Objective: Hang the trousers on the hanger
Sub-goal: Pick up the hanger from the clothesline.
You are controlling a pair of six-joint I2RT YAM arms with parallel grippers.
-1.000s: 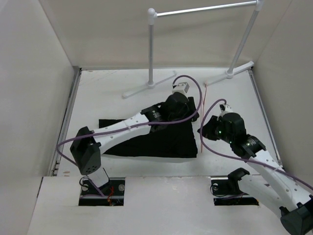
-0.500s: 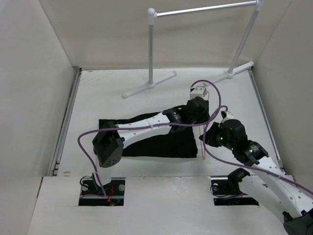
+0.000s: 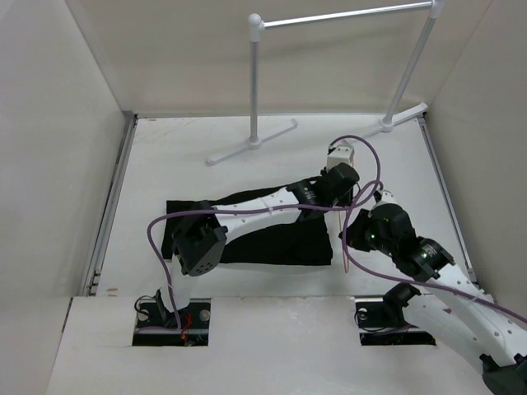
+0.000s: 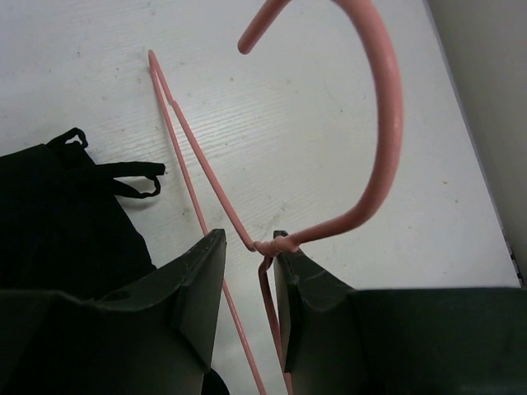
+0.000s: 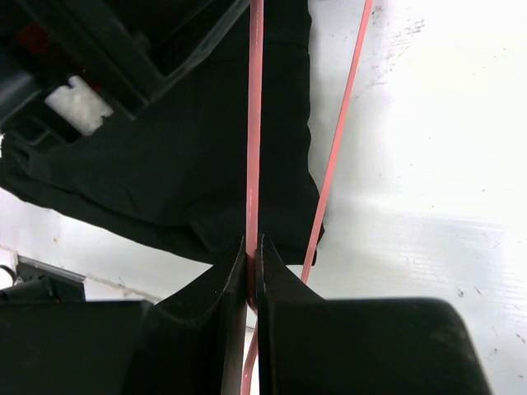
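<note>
The left hand (image 4: pixel 248 240) has swung right, off the trousers (image 3: pixel 272 243), to straddle the neck of the hanger (image 4: pixel 394 123), jaws slightly apart; the right hand (image 5: pixel 252 247) clamps its wire beside the trousers. From above, the arms (image 3: pixel 263 210) hide most of it

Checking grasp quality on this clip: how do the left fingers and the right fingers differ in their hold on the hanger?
The left fingers stand apart around the hanger's twisted neck just below the hook; the right fingers are shut on a straight wire. The left fingers are at the hook end, the right fingers farther down the frame. Both are at the same hanger.
</note>
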